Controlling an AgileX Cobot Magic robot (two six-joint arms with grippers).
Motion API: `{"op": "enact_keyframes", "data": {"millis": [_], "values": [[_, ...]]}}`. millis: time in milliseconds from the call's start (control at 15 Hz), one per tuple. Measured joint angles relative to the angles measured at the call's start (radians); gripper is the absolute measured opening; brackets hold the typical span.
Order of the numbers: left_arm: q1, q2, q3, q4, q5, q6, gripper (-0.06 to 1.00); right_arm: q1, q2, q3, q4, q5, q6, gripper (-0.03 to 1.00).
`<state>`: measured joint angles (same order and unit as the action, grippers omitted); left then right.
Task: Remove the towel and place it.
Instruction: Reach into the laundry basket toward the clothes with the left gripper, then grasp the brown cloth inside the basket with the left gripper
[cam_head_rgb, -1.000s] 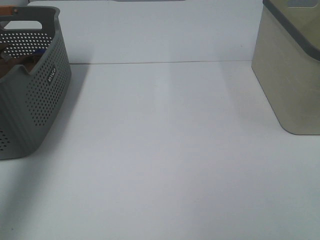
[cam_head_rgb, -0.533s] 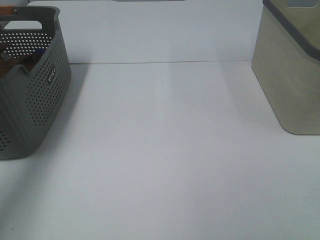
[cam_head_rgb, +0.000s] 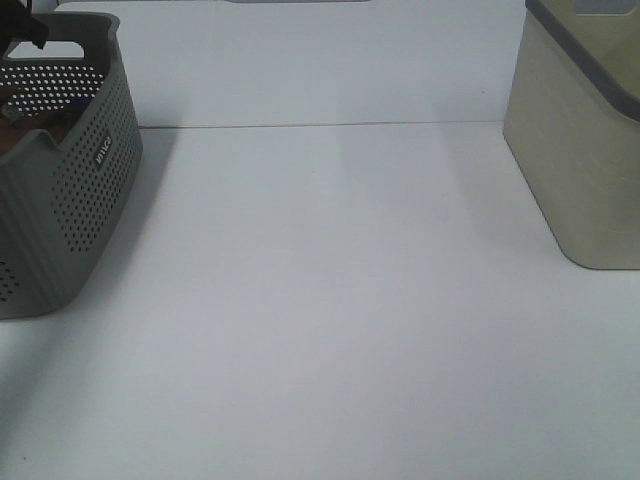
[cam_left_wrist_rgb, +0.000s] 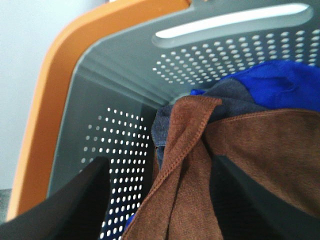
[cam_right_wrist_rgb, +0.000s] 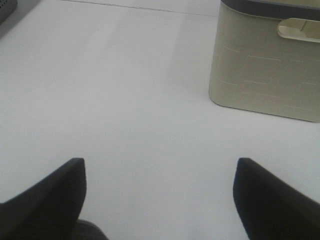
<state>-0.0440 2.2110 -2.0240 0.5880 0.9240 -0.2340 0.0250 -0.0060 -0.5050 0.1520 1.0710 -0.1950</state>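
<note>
The towel (cam_left_wrist_rgb: 245, 165) lay bunched in the perforated basket (cam_head_rgb: 80, 200) at the far left corner of the worktop (cam_head_rgb: 330, 300), against a blue cloth (cam_left_wrist_rgb: 280, 85). The left gripper (cam_left_wrist_rgb: 160, 169), jaws spread and empty, straddled its hemmed fold, which ran ahead toward the handle wall (true long axis hidden). The right gripper (cam_right_wrist_rgb: 160, 167), likewise released, hung well apart.

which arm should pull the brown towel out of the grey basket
Left. The left fingers are open at the basket, with the towel between them. The right fingers hang open over the table near the beige bin, away from the basket.
</note>
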Motion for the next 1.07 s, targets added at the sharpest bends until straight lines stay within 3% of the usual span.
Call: {"op": "enact_keyframes", "data": {"millis": [1067], "values": [[0.038,0.160,-0.012,0.039,-0.147,0.001,0.57,0.000,0.000,0.000,-0.003,0.000,0.000,0.77]]}}
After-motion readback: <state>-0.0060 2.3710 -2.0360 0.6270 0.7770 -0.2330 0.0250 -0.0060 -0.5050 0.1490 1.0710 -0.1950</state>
